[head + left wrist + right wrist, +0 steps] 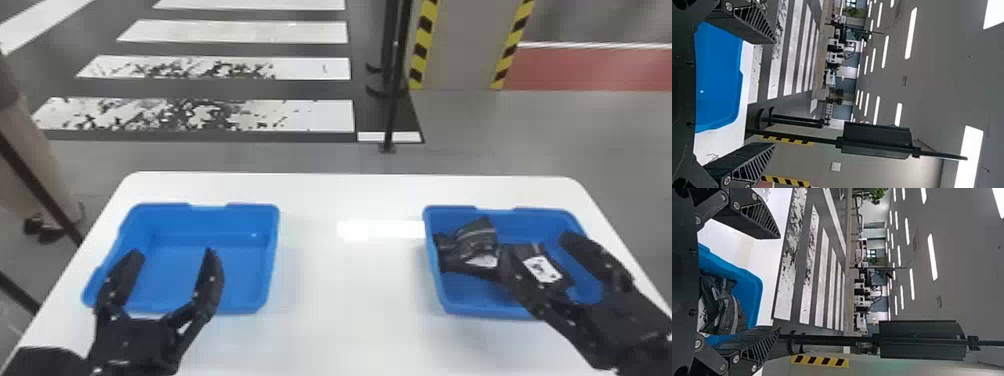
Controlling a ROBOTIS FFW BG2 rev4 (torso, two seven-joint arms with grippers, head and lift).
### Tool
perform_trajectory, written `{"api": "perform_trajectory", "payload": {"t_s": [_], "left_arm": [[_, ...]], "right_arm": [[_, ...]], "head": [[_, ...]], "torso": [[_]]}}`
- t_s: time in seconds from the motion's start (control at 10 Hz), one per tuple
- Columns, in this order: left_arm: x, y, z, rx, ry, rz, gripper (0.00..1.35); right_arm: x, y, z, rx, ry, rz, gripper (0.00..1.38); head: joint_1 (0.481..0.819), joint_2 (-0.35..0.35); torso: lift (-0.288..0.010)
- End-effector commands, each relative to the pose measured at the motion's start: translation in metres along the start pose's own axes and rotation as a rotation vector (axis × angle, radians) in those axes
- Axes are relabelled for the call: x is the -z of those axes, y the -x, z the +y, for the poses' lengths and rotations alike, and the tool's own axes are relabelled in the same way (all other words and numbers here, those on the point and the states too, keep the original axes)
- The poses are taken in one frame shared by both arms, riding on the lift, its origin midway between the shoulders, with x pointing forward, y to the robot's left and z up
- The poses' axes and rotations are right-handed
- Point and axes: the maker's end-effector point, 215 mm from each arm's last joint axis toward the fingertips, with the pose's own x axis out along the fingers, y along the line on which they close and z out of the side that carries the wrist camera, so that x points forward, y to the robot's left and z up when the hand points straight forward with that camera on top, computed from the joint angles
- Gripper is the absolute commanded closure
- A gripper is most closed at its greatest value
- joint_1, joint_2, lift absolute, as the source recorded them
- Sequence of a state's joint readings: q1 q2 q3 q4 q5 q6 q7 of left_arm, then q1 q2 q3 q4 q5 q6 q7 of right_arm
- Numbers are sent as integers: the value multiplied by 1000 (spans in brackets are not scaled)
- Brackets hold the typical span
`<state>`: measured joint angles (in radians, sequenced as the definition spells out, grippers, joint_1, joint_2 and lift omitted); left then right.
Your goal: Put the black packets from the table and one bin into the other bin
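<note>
Blk pkts (475,240), crinkled, wht labels, in R bin (540,220). L pincer (172,252) spread, empty, at L bin (255,220). R pincer (537,244) spread by pkts, contact unclear.

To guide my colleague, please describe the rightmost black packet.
On the white table, look in the robot's right-hand blue bin. The packet farther right bears a large white label; its neighbours toward the left wall show less white.

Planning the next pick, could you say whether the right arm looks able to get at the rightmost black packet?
Probably yes: the right arm holds its jaws open above the bin, and the packet shows partly between them, its label uncovered, though the height gap is unclear.
</note>
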<state>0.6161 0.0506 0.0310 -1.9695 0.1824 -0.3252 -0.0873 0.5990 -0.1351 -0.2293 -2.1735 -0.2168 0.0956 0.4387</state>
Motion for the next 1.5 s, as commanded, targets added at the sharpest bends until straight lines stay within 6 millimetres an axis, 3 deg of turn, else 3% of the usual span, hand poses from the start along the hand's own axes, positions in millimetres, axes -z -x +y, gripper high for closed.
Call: {"api": "perform_trajectory", "payload": {"t_s": [0.0, 0.6, 1.4], "left_arm": [[2, -2, -13, 29, 1, 3, 107], [9, -6, -26, 73, -21, 26, 108], [5, -6, -23, 71, -24, 16, 121]], "right_arm": [[0, 0, 1, 2, 8, 2, 217], [-5, 3, 2, 24, 15, 31, 219], [-12, 2, 12, 6, 20, 22, 220]], "head": [[695, -15], [695, -47], [695, -37]], "torso": [[-110], [-110], [-110]]}}
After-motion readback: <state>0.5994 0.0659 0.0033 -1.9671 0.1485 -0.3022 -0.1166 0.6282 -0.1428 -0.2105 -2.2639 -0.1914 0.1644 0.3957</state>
